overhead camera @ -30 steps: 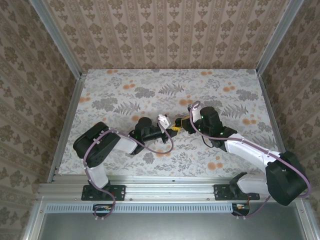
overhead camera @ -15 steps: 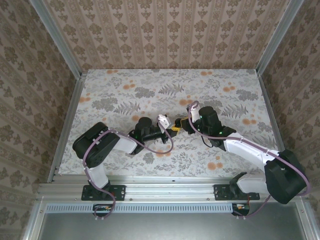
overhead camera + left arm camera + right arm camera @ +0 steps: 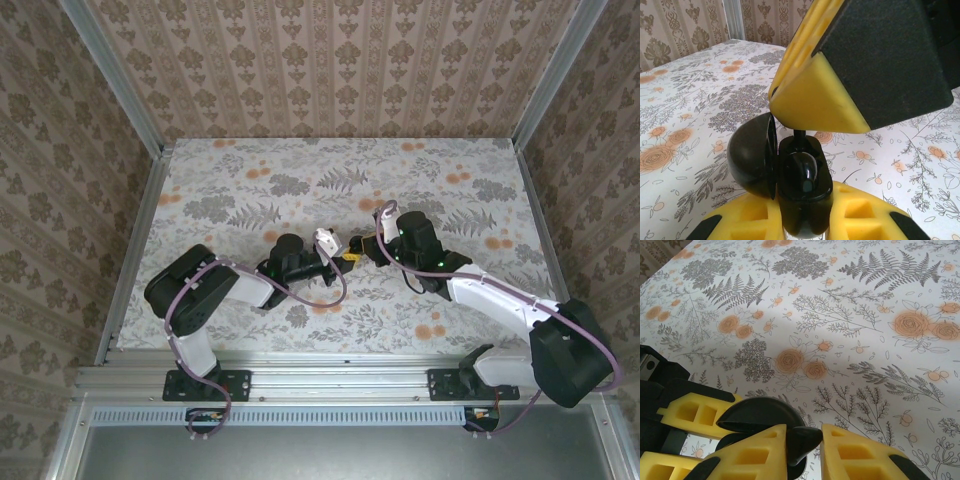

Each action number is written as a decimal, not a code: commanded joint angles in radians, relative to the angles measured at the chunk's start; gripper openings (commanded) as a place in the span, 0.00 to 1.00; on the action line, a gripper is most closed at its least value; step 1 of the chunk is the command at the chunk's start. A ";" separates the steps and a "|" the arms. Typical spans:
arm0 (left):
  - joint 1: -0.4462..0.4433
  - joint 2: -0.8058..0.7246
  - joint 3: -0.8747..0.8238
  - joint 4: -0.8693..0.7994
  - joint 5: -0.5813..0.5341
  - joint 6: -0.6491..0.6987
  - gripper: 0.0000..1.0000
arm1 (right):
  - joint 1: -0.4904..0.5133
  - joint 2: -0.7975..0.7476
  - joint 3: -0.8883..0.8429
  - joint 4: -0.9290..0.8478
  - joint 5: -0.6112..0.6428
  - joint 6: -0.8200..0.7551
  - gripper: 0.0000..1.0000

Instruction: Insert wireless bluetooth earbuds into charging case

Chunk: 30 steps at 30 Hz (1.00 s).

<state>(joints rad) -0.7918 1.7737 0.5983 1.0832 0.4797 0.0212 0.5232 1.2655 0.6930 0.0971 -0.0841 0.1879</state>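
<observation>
The charging case (image 3: pixel 326 240) looks black from above. In the wrist views it stands open, glossy black inside, with its lid (image 3: pixel 752 157) swung to the left. My left gripper (image 3: pixel 802 222) is shut on the case body, holding it upright. One black earbud (image 3: pixel 806 172) sits in a socket of the case. My right gripper (image 3: pixel 805 442) is shut on the other earbud (image 3: pixel 809 439), directly over the open case (image 3: pixel 760 412). Its yellow finger (image 3: pixel 815 97) hangs just above the case, and a thin black tip reaches down to the socket rim.
Both arms meet over the middle of the floral table (image 3: pixel 250 180). The left gripper's yellow fingers (image 3: pixel 695 412) lie at the lower left of the right wrist view. Patterned walls and metal rails (image 3: pixel 135 250) border the table.
My right gripper has shifted slightly to the left, closer over the case. The left gripper and the case have stayed still.
</observation>
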 commanded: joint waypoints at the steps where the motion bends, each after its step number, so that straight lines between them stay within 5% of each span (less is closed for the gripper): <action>1: -0.006 -0.057 0.026 0.088 0.023 -0.001 0.01 | -0.002 0.023 0.004 -0.089 0.065 -0.020 0.21; 30: -0.007 -0.077 0.013 0.107 0.042 -0.011 0.01 | -0.047 -0.027 -0.027 -0.082 -0.194 -0.110 0.21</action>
<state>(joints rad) -0.7925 1.7538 0.5983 1.0836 0.4995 0.0208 0.4854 1.2350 0.6930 0.0792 -0.2077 0.0994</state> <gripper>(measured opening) 0.181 0.215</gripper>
